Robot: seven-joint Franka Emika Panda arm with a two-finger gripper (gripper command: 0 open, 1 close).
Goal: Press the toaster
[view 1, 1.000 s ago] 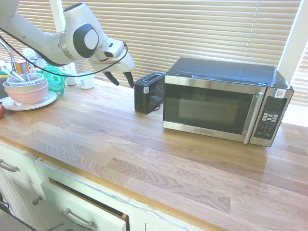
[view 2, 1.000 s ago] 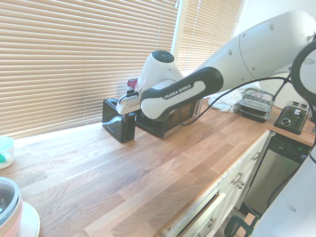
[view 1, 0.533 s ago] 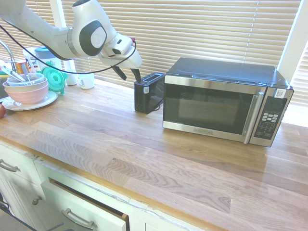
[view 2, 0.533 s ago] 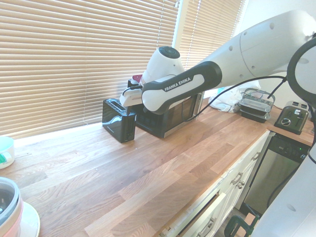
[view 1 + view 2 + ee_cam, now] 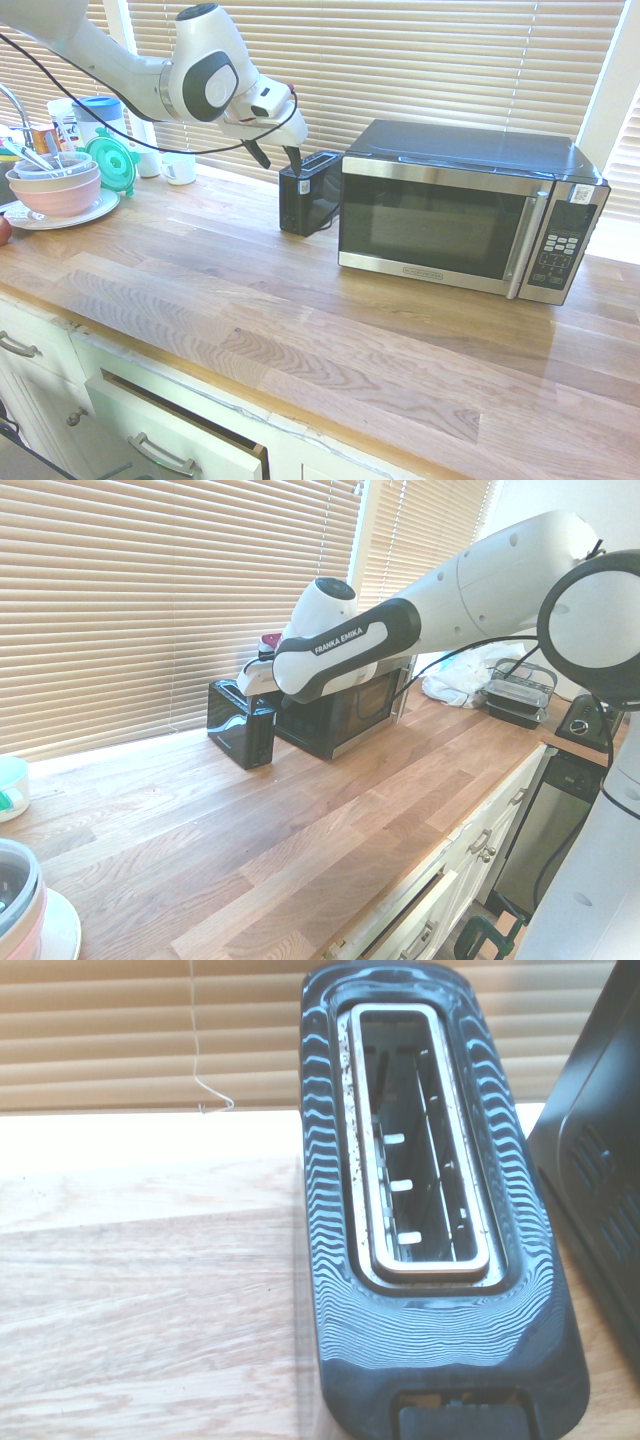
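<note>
While the gripper (image 5: 275,157) is hovering released over the toaster (image 5: 309,190) by the counter's (image 5: 300,300) back edge, it risks missing the lever (image 5: 462,1422).

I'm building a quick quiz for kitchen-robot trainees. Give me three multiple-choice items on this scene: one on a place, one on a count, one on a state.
1. Where does the toaster stand?
A. beside the microwave, by the blinds
B. on top of the microwave
C. next to the pink bowl

2. How many slots does the toaster's top have?
A. one
B. two
C. four

3. How is the gripper?
A. shut on the toaster
B. open, holding nothing
C. shut on a cup

Answers: 1 A, both exterior views show it at the microwave's side; 2 A, the wrist view shows one long slot; 3 B, its fingers stand apart above the toaster.
</note>
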